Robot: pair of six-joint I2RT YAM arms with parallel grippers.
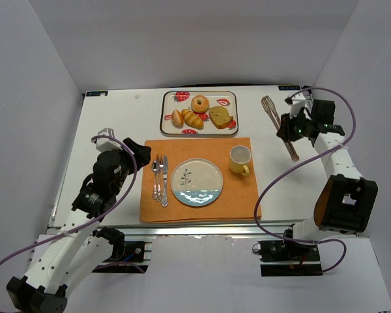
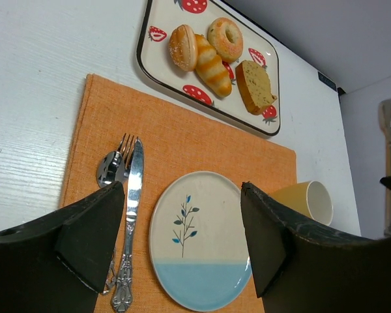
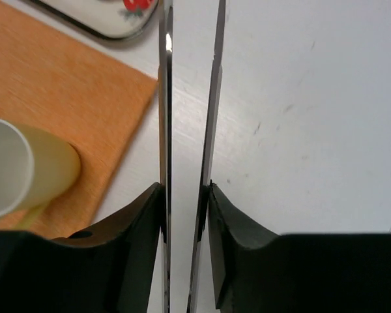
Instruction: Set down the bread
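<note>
The right jaws are clamping the tongs, with one black finger pressing each metal arm from outside. The two arms are standing close together without touching. The wrist view is cutting the arms off at its top edge, so their tips are not showing there. From above, the wrist is hiding the middle of the tongs, and they are lifted off the table.

The left jaws are standing wide apart, holding nothing, at the far-left corner of the placemat. In the left wrist view their fingers are covering part of the plate's right rim and most of the spoon's handle.

The table is showing as white painted board with faint grain. Pale grey walls are closing it in on three sides.

The bread is lying on the strawberry-patterned tray, just beyond the placemat's far edge. It is showing as a round roll, a striped roll, a ring bun and a loaf slice. Seen from above, the striped roll's long axis is slanting from far-left to near-right against that edge. The tongs are held right of the placemat and apart from it, their long axis running roughly along its right edge, with the head at the far end.
</note>
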